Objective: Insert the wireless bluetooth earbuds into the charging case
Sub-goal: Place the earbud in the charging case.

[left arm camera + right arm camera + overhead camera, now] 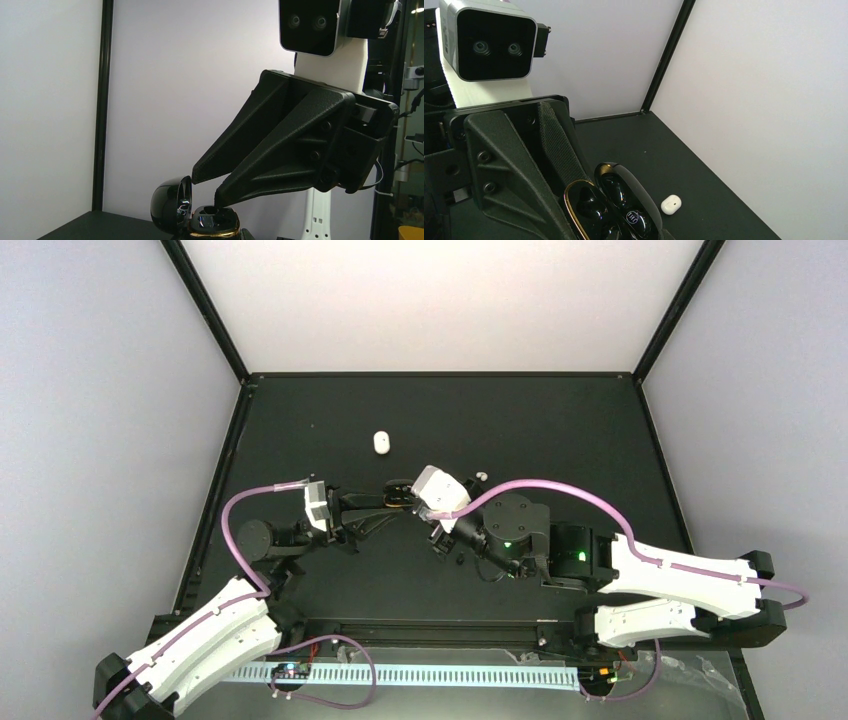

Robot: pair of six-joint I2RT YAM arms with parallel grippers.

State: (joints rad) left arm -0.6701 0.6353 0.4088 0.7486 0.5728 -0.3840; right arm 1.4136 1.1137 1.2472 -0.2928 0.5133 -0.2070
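- Jaws of the left gripper (pixel 395 497) clamp the black charging case (pixel 212 222), its lid (pixel 170 202) swung open
- Right gripper (pixel 205 186) hangs just above the case, jaws slightly parted, nothing visible between them
- One white rounded object lies on the table (pixel 560 430), well apart from the case

Lab test booth, white walls (pixel 440 300), black table (pixel 440 410)

Charging case (pixel 624 200): btm cut off by frame edge in both wrist views. Wells glossy black on black, can't tell full or empty. Top view: case partly under right wrist cam (pixel 440 490), white speck (pixel 481 476) nearby too small to ID.
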